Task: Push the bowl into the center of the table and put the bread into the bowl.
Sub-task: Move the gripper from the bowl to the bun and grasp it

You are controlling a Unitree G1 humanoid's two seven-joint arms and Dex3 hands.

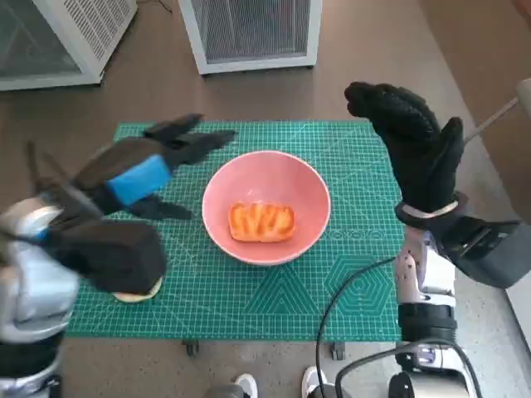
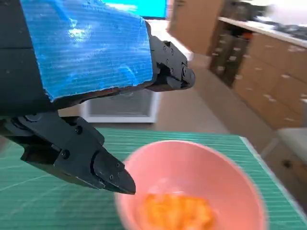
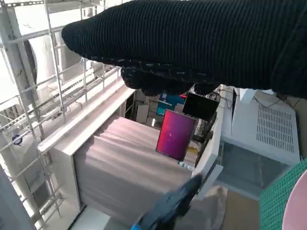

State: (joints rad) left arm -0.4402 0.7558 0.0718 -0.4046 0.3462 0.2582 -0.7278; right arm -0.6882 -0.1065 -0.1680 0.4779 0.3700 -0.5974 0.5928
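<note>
Close under my head camera, my left hand (image 1: 137,178) hovers over the left part of the green cutting mat (image 1: 332,282), its fingers apart and holding nothing, the tips reaching toward the pink bowl (image 1: 266,170). That bowl stands near the middle of the mat, and the bread (image 1: 260,221), a browned glazed piece, lies inside it on the bottom. My right hand (image 1: 411,145) is raised above the mat's right edge, gloved fingers spread and upright, gripping nothing. A pale round thing (image 1: 137,294), mostly hidden beneath my left forearm, lies on the mat's near left; it may be a second bun, though I cannot tell. White grilled cabinets (image 1: 249,33) stand on the floor beyond the table.

From my left wrist, the blue-taped back of my left hand (image 2: 96,96) fills the upper left of the frame, its black fingers (image 2: 110,175) parted above the bowl's (image 2: 230,172) rim, apart from it. Inside, the bread (image 2: 177,213) shows as an orange blur.

From my right wrist, the glove of my right hand (image 3: 192,43) shows as a dark band; a sliver of the mat (image 3: 283,196) and the bowl's (image 3: 298,211) edge sit in one corner.
</note>
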